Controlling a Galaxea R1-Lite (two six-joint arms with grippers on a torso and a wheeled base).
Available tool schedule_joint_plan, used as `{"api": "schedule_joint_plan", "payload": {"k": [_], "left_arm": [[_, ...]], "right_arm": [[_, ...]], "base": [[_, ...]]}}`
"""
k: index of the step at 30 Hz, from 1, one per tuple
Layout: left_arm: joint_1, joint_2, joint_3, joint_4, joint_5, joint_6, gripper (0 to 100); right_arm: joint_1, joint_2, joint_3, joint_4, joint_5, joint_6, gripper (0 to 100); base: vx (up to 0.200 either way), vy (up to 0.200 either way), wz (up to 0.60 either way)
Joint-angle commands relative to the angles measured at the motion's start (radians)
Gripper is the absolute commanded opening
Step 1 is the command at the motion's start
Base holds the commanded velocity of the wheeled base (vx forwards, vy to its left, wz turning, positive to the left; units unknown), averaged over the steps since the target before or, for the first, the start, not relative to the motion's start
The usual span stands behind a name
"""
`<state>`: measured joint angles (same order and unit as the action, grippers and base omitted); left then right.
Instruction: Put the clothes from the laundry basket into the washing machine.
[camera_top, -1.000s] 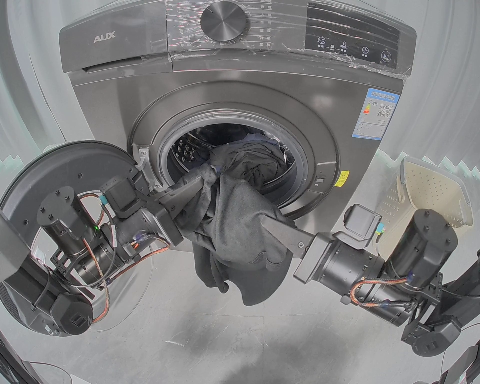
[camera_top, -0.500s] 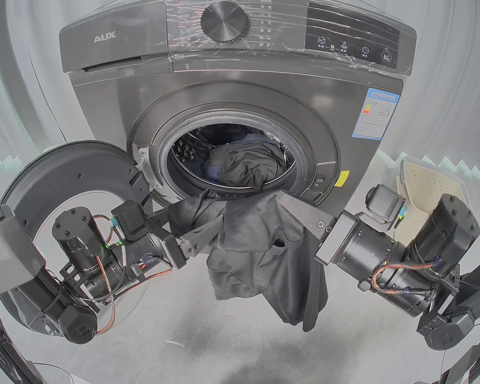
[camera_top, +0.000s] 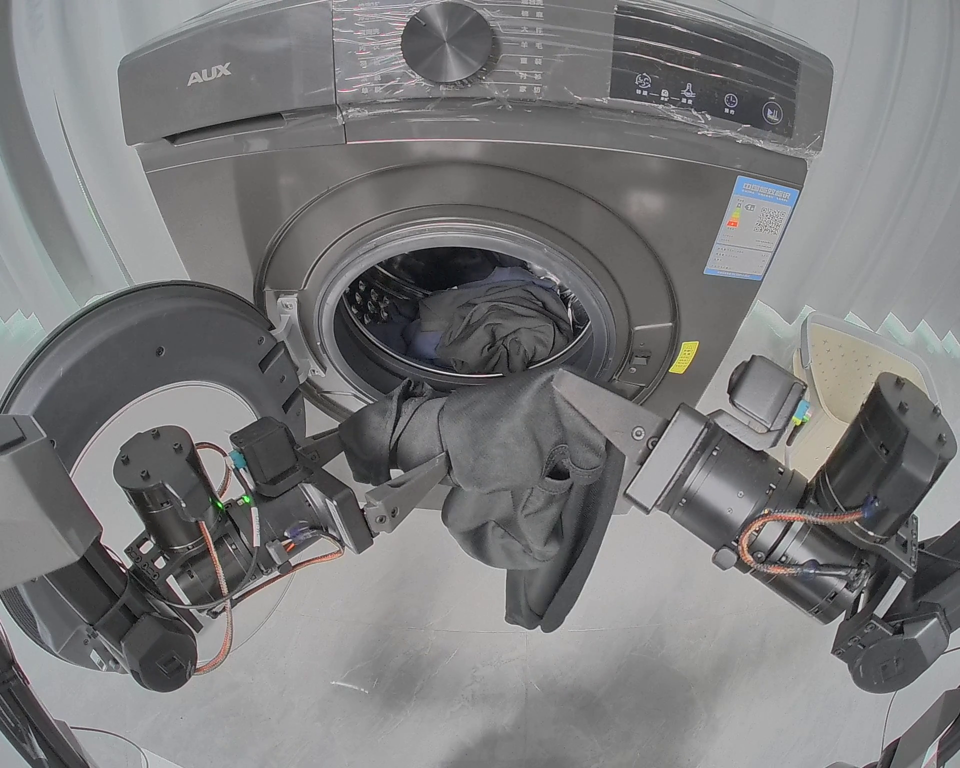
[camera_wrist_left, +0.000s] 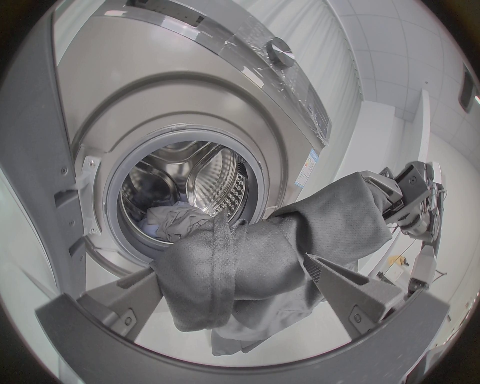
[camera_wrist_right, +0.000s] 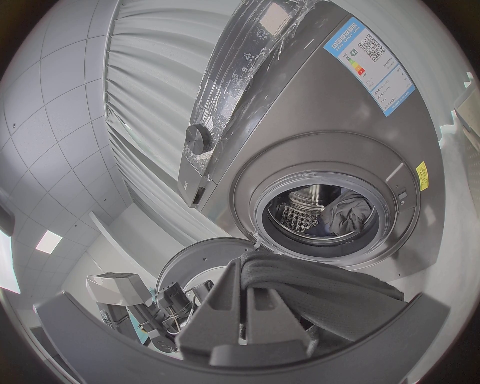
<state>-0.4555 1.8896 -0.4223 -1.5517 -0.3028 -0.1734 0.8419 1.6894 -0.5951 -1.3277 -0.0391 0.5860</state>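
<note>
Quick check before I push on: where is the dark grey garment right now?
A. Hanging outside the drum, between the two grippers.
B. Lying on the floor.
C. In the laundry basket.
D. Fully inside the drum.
A: the dark grey garment hangs between the left gripper and the right gripper, in front of the washing machine, below its opening.
</note>
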Motion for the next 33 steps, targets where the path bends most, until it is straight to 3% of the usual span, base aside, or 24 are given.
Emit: {"api": "schedule_joint_plan", "payload": {"k": [1,2,4,6,11,21,24,33], "left_arm": [[-0.002,-0.027,0.027,-0.001,-0.007,0.037,100],[-0.009,-0.038,0.063,-0.001,-0.009,0.069,100],[-0.014,-0.043,0.086,-0.001,-0.01,0.089,100],[-0.041,-0.049,0.142,-0.001,-0.01,0.132,100],[-0.057,-0.053,0.221,-0.002,-0.01,0.169,100],[-0.098,-0.032,0.327,-0.001,-0.022,0.218,100],[-0.1,-0.024,0.361,-0.001,-0.044,0.221,100],[-0.095,-0.02,0.338,-0.001,-0.045,0.227,100]], "right_arm": [[-0.001,0.001,-0.023,0.018,-0.001,-0.002,0],[-0.01,0.001,-0.037,0.031,-0.001,-0.002,0],[-0.017,0.003,-0.048,0.039,-0.001,-0.002,0],[-0.027,0.0,-0.077,0.062,0.001,0.0,0],[-0.032,-0.007,-0.112,0.114,0.001,0.003,0],[-0.052,-0.011,-0.126,0.127,0.001,0.005,0],[-0.058,-0.011,-0.132,0.127,0.001,0.005,0],[-0.057,-0.004,-0.127,0.125,0.001,0.005,0]], "base": [[0.0,0.0,0.0],[0.0,0.0,0.0],[0.0,0.0,0.0],[0.0,0.0,0.0],[0.0,0.0,0.0],[0.0,0.0,0.0],[0.0,0.0,0.0],[0.0,0.0,0.0]]}}
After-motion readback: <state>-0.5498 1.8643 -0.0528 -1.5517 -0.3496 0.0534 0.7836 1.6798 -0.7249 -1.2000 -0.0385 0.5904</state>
